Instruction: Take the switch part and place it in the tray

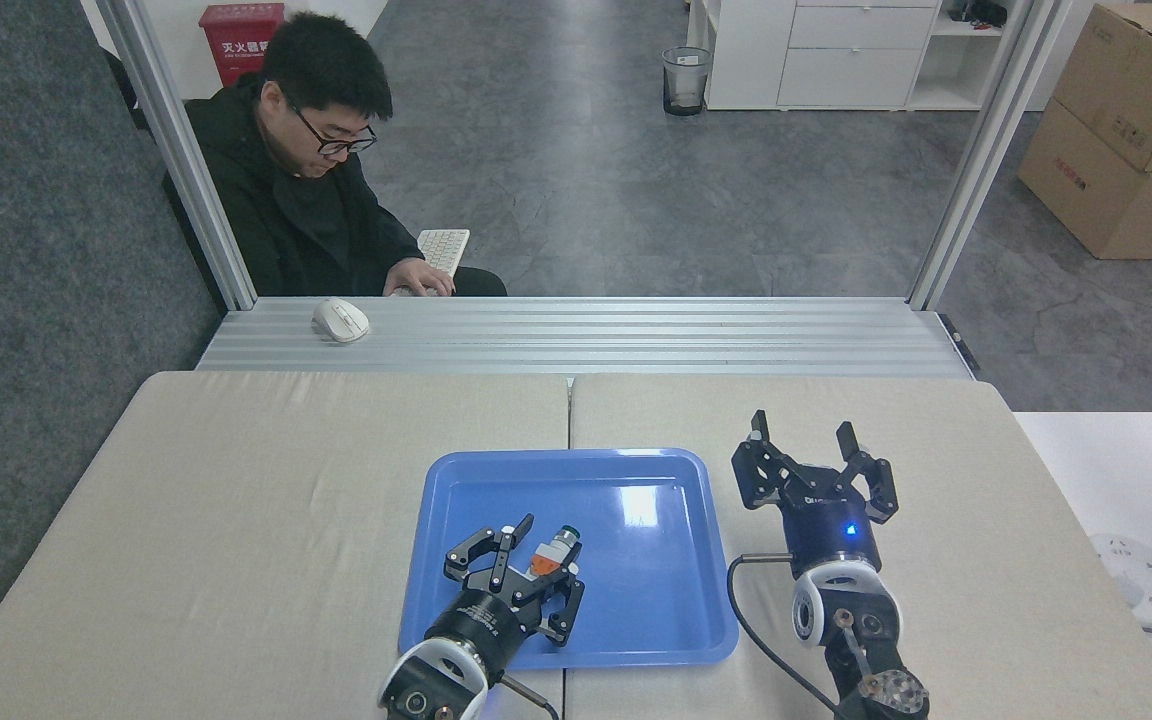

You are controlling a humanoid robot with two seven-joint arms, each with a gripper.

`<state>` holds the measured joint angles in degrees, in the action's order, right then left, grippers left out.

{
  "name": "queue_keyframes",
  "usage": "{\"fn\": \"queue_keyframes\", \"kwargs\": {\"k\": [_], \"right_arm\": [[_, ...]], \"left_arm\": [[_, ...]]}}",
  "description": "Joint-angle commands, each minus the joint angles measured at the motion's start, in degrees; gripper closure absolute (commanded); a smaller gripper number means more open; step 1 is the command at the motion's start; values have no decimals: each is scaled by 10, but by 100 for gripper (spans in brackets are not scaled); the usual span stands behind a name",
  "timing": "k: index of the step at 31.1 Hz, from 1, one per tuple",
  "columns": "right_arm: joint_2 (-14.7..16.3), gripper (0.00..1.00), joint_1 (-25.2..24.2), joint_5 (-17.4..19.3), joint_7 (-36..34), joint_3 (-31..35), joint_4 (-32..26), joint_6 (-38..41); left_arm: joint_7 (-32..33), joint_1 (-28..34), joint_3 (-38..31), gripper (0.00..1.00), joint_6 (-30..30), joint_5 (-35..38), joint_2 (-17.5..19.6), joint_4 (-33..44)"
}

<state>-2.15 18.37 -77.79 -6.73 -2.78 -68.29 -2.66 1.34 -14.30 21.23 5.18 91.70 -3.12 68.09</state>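
Blue tray (636,610) was where your left gripper (533,566) hung, low over its near-left part, fingers wide open beside the switch part (553,552), whose silver tip pointed up and right. You were at the placing step, as I judged it: the part was in the tray and already let go. The part lay on the tray floor, and its white body was mostly hidden by the fingers. Your right gripper (808,447) stood just right of the tray, fingers apart and empty
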Motion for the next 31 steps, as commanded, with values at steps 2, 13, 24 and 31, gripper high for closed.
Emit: {"fn": "queue_keyframes", "kwargs": {"k": [2, 13, 24, 31], "right_arm": [[-2, 0, -1, 0, 0, 1, 0, -1], [-2, 0, 0, 0, 0, 1, 0, -1], [-2, 0, -1, 0, 0, 1, 0, -1], [-2, 0, -1, -1, 0, 1, 0, -1]], "left_arm": [[2, -8, 22, 3, -62, 2, -22, 44], [-10, -13, -101, 1, -149, 2, 3, 50], [-6, -67, -205, 0, -142, -97, 100, 35], [-6, -68, -205, 0, -142, -147, 129, 40]]}}
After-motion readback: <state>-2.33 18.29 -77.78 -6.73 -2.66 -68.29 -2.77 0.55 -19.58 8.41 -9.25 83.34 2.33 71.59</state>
